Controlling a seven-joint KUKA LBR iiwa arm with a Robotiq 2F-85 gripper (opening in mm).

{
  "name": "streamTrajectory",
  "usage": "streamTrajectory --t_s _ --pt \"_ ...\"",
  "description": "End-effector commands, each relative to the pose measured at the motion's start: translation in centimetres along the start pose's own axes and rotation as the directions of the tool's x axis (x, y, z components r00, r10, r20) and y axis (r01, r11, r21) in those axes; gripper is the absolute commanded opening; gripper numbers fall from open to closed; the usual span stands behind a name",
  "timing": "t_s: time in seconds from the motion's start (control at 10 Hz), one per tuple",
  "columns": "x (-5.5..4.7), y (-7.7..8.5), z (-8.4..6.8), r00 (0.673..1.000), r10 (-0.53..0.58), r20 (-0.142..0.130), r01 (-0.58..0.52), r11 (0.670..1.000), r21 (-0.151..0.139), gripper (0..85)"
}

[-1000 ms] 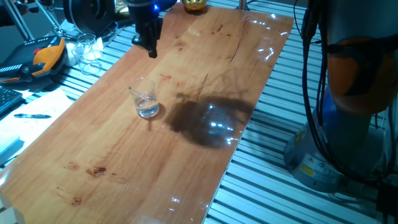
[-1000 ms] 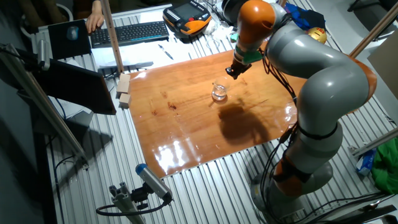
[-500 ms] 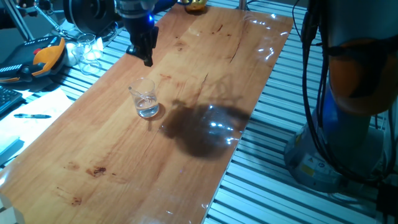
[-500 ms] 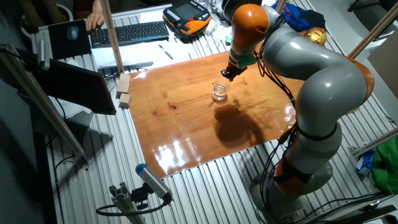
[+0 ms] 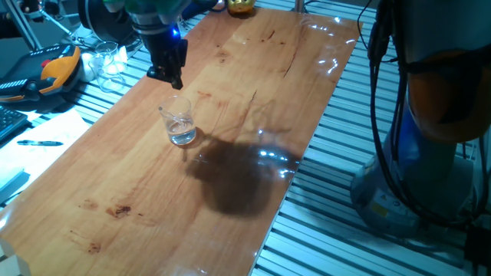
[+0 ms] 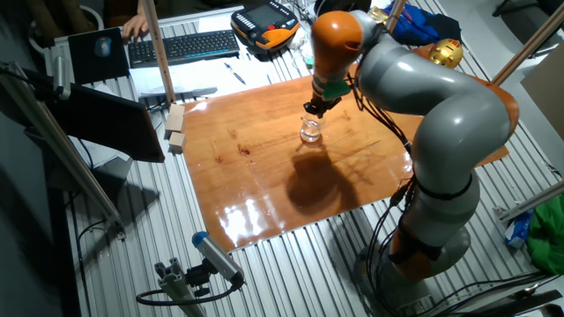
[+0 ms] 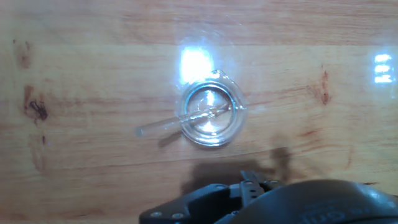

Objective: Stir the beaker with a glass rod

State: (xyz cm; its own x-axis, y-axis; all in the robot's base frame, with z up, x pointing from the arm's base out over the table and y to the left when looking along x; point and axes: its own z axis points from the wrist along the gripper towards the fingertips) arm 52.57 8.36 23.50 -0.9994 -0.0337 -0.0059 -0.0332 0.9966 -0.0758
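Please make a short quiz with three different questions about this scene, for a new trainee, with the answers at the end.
1. True or false: the glass rod lies flat on the table, apart from the beaker.
2. Multiple choice. The gripper is: A) closed on the rod; B) above the table near the beaker, holding nothing; C) inside the beaker.
3. Fill in: in the hand view, the rod leans over the beaker's ____ side.

Key
1. False: one end is inside the beaker and the rod leans on the rim.
2. B.
3. Left.
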Motion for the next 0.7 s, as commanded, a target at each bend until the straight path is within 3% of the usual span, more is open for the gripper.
streamTrajectory --t_s 0.0,0.2,0.4,0.5,0.6 --pt "0.1 0.2 0.5 1.000 -0.002 0.003 0.002 1.000 -0.010 0.0" --pt "0.0 0.9 1.6 1.000 0.015 0.015 -0.014 1.000 -0.014 0.0" --pt "-0.1 1.5 1.6 1.000 0.021 0.012 -0.021 1.000 -0.003 0.0" --pt "0.0 1.6 1.5 1.000 0.009 0.009 -0.010 1.000 0.018 0.0" --pt "-0.1 1.7 1.7 1.000 0.005 0.009 -0.005 1.000 0.017 0.0"
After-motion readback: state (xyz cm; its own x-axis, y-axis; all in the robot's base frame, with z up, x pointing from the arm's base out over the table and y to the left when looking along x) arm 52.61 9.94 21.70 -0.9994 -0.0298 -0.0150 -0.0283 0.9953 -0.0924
